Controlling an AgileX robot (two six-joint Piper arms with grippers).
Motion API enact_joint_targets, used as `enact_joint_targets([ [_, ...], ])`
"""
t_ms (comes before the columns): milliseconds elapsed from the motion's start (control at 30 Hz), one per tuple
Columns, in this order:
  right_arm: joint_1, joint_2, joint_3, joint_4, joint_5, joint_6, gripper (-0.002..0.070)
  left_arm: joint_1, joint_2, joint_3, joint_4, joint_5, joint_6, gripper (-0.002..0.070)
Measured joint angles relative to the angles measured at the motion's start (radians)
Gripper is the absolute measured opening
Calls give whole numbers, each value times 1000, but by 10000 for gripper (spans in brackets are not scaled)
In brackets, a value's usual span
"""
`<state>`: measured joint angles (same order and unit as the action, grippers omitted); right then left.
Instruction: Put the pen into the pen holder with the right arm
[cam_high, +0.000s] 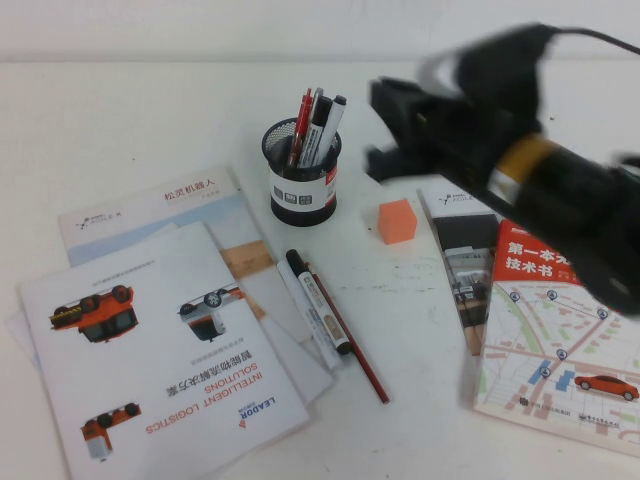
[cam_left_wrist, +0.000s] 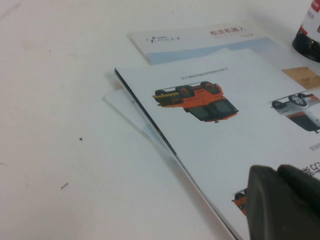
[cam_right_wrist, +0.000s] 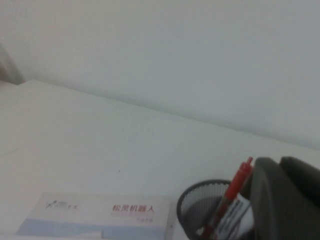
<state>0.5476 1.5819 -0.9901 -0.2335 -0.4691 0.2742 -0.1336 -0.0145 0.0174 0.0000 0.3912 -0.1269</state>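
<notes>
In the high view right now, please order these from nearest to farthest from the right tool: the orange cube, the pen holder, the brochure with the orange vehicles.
Measured from the right tool, raised at the table's far right:
1. Orange cube, just below it in the picture.
2. Pen holder, to its left; almost as near, so ranks 1 and 2 are close.
3. Brochure with the orange vehicles, near left, clearly farthest.

The left tool is in front of that brochure.

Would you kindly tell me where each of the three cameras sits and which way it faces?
High view: raised on the robot's side, angled down at the table; shows the right arm, its right claw beside the pen holder.
Left wrist view: low in front of the brochures; the left claw shows at the frame's edge.
Right wrist view: faces the back wall across the pen holder; claw body visible.
Shared: all three views show the pen holder.
</notes>
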Motion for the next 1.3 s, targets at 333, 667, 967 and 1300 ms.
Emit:
enact_joint_targets([
  [333,0,-349,339,8,0,0,-17,0,0,0,0,0,0,-2],
  [667,-79,-448,539,61,-169,-103,-19,0,0,0,0,0,0,-2],
  [967,-177,-832,678,181,220,-109,-19,0,0,0,0,0,0,-3],
  [1300,-421,-1357,873,188,574,-112,-19,0,0,0,0,0,0,-2],
])
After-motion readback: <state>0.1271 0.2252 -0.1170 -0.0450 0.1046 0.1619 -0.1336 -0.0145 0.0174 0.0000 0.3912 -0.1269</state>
